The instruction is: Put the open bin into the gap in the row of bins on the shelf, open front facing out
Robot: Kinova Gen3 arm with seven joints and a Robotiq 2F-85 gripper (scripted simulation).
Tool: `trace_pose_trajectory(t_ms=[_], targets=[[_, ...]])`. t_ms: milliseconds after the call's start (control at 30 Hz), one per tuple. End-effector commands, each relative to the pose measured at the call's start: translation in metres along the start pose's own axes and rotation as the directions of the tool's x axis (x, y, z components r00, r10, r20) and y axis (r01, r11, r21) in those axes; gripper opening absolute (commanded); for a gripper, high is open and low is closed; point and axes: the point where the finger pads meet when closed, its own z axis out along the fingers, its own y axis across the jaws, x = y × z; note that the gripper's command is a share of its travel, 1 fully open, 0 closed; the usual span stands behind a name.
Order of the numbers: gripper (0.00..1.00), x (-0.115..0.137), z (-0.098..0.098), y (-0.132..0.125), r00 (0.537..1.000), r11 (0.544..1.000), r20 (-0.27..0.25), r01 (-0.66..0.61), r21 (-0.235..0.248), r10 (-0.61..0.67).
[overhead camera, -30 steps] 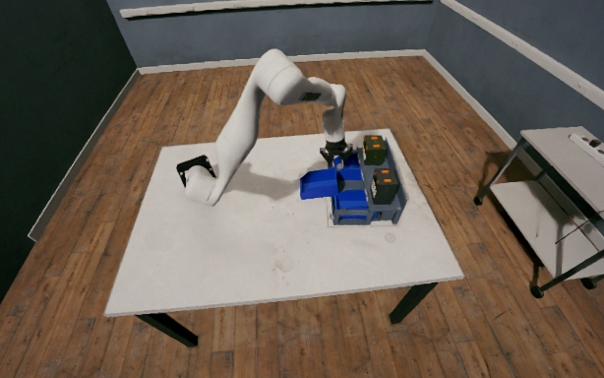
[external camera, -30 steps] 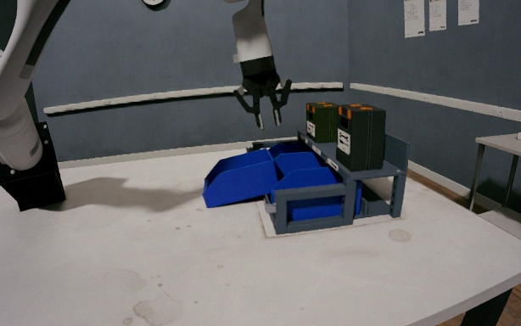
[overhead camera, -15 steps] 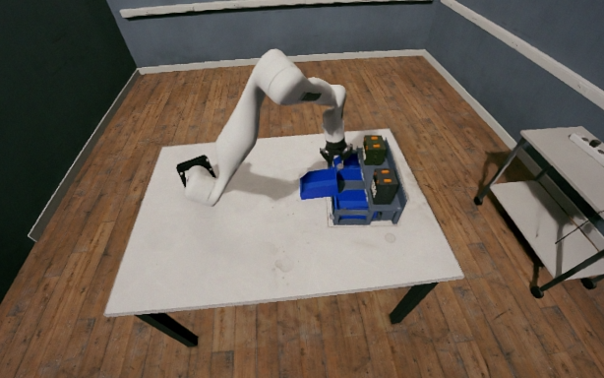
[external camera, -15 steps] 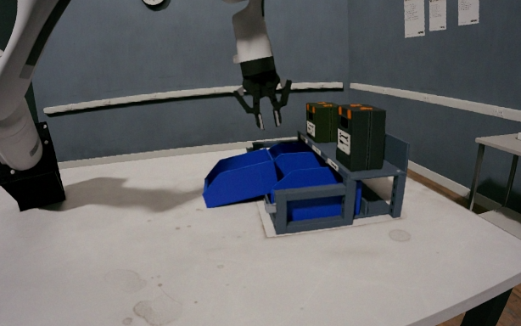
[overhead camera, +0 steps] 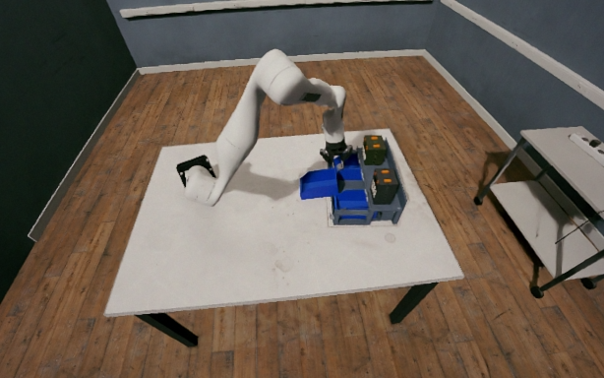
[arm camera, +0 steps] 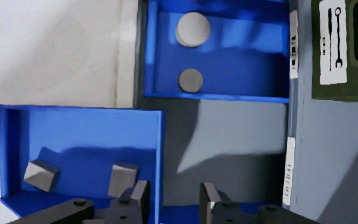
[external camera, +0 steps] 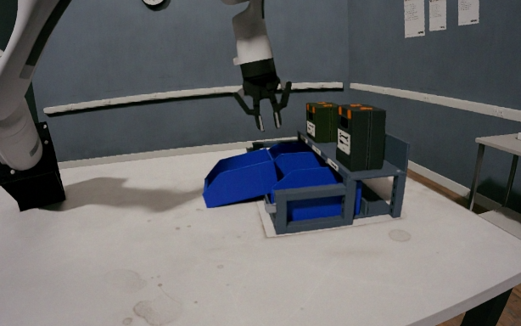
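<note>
Worktop (overhead camera: 236, 246) (external camera: 148, 263) (arm camera: 55, 50): carries the shelf and, in front of it, the open bin. Robot arm (overhead camera: 241, 123) (external camera: 254, 42): arches over the worktop, its wrist pointing downward. Grey-blue shelf (overhead camera: 400, 202) (external camera: 314, 229) (arm camera: 320, 150): holds a row of bins with a gap between the far blue bin (overhead camera: 352, 161) (external camera: 288, 148) (arm camera: 220, 65) and the near blue bin (overhead camera: 351, 199) (external camera: 310, 178) (arm camera: 185, 216).

Open blue bin (overhead camera: 319, 184) (external camera: 239, 180) (arm camera: 90, 130): the task's bin, lies outside the gap, its rear end at the shelf's front edge and its body tilted, open front lower and facing outward. It lies below the end effector (overhead camera: 336, 159) (external camera: 269, 127) (arm camera: 174, 192), apart from the fingertips; in the wrist view, its rear wall appears between them.

End effector: partly open, roughly a third, and holding nothing.

Dark case (overhead camera: 385, 187) (external camera: 369, 140) and green case (overhead camera: 375, 151) (external camera: 322, 123) (arm camera: 325, 92): both stand upright on the upper board.

Left grey block (arm camera: 42, 175) and right grey block (arm camera: 123, 177): lie apart inside the open blue bin. Larger round part (arm camera: 193, 29) and smaller round part (arm camera: 190, 80): lie apart in the far blue bin.

No change shows since the earlier pictures.
</note>
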Motion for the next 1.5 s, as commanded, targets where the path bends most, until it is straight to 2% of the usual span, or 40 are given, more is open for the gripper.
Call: trace_pose_trajectory(t_ms=[0, 1067, 1233, 1467], targets=[[0.39, 0.0, 0.0, 0.0, 1.0, 1.0, -0.001, 0.0, -0.001, 0.0], [0.39, 0.0, 0.002, 0.0, 1.0, 1.0, -0.001, 0.0, -0.001, 0.0], [0.39, 0.005, 0.008, -0.05, 1.0, 0.988, -0.003, 0.001, 0.157, 0.0], [0.39, 0.005, 0.008, -0.05, 1.0, 0.988, -0.003, 0.001, 0.157, 0.0]])
